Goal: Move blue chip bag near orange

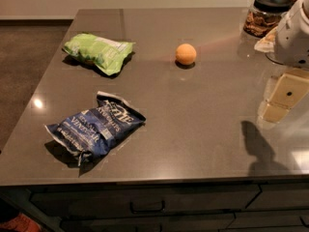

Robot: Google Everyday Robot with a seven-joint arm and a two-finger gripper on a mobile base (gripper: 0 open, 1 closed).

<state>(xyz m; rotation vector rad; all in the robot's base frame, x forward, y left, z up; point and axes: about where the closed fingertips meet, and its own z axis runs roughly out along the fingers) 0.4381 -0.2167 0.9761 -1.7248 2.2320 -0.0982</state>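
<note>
The blue chip bag (95, 127) lies crinkled on the grey countertop (193, 115), near its front left edge. The orange (186, 54) sits farther back, near the middle of the counter, well apart from the bag. My gripper (282, 100) hangs at the right edge of the view, above the counter's right side. It is far from both the bag and the orange and holds nothing that I can see. Its shadow falls on the counter below it.
A light green chip bag (99, 52) lies at the back left of the counter. A glass jar with a black lid (266, 14) stands at the back right. Drawers (145, 204) run below the counter's front edge. Carpeted floor lies to the left.
</note>
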